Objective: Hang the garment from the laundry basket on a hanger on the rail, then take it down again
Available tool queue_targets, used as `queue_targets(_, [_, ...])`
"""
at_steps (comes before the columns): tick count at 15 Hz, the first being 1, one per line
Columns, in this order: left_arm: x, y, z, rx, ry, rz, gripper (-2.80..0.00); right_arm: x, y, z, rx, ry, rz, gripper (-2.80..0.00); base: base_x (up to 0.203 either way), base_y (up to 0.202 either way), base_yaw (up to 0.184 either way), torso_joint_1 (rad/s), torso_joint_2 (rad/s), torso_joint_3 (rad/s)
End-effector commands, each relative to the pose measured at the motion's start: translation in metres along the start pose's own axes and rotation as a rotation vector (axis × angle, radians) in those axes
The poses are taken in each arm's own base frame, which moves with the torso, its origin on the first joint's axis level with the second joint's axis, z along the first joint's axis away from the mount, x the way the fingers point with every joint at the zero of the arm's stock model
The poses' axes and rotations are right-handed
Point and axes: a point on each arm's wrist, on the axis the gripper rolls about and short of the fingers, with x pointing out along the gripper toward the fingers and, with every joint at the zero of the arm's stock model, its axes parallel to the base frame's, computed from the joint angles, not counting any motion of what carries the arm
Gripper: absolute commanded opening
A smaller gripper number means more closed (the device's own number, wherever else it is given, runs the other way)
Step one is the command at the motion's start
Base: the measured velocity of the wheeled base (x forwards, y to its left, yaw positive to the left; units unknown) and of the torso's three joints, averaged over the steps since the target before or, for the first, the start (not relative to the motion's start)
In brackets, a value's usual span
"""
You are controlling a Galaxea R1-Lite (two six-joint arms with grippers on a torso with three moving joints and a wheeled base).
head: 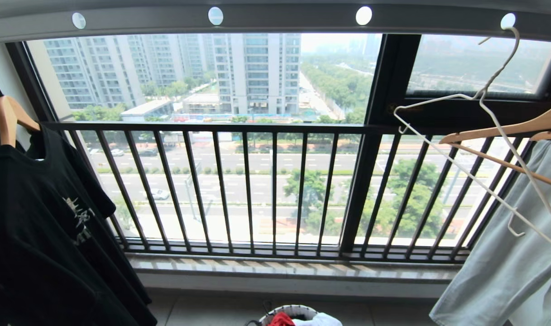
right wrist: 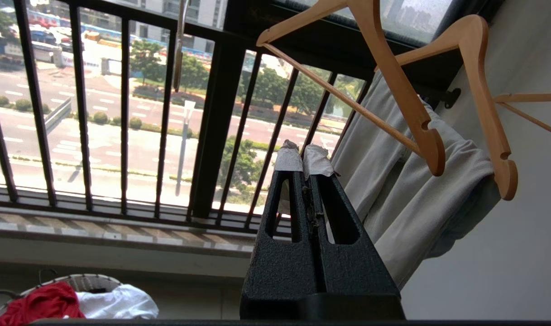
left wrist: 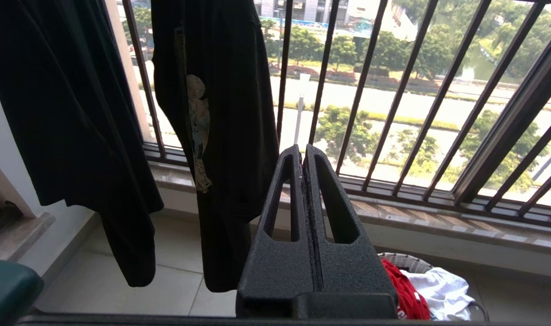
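Note:
The red garment (head: 280, 319) lies crumpled in the laundry basket (head: 298, 310) on the floor below the window, beside a white cloth (head: 318, 320). The garment (left wrist: 404, 294) and the basket (left wrist: 404, 260) also show in the left wrist view, and both (right wrist: 40, 303) (right wrist: 87, 281) in the right wrist view. The pale wire hanger (head: 486, 131) hangs bare from the grey holed rail (head: 275, 20) at the right. My left gripper (left wrist: 302, 149) is shut and empty, up in the air above the basket. My right gripper (right wrist: 304, 154), tips wrapped in white tape, is shut and empty too. Neither arm shows in the head view.
A black T-shirt (head: 44, 217) hangs on a wooden hanger (head: 8, 120) at the left. Wooden hangers (head: 506, 131) and a pale grey garment (head: 506, 258) hang at the right. The black barred window railing (head: 275, 190) and its sill (head: 293, 267) stand ahead.

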Motion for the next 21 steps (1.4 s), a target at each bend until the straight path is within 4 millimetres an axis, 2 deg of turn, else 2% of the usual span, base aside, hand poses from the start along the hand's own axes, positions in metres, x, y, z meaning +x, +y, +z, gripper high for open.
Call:
queue_targets(1, [0.013,-0.001,-0.014,0.002,-0.029,-0.029,-2.8,-0.001,0.008,-0.029,0.005,0.018,0.006,-2.8,0.0,0.0,0.0,0.0,0.0,0.0])
queue_targets(3, [0.025,-0.001,-0.031,0.05,-0.055,-0.046,-2.8,0.001,0.009,-0.033,0.081,0.032,0.018,-2.8,0.0,0.0,0.0,0.0,0.0,0.0])
queue_targets(5, [0.034,0.0,-0.05,0.106,-0.048,-0.048,-2.8,0.01,0.016,-0.05,0.079,0.099,0.043,-2.8,0.0,0.0,0.0,0.0,0.0,0.0])
queue_targets(10, [0.035,0.0,-0.056,0.123,-0.006,-0.053,-2.8,0.036,0.031,-0.091,0.191,0.152,0.081,-2.8,0.0,0.0,0.0,0.0,0.0,0.0])
queue_targets(13, [0.035,0.0,-0.059,0.115,0.03,-0.054,-2.8,0.048,0.038,-0.1,0.186,0.007,0.139,-2.8,0.0,0.0,0.0,0.0,0.0,0.0])
queue_targets(18, [0.035,0.0,-0.059,0.085,0.029,-0.051,-2.8,0.052,0.044,-0.117,0.157,0.049,0.183,-2.8,0.0,0.0,0.0,0.0,0.0,0.0])
queue_targets(21, [0.035,0.0,-0.059,0.082,0.032,-0.047,-2.8,0.052,0.044,-0.118,0.119,0.045,0.184,-2.8,0.0,0.0,0.0,0.0,0.0,0.0])
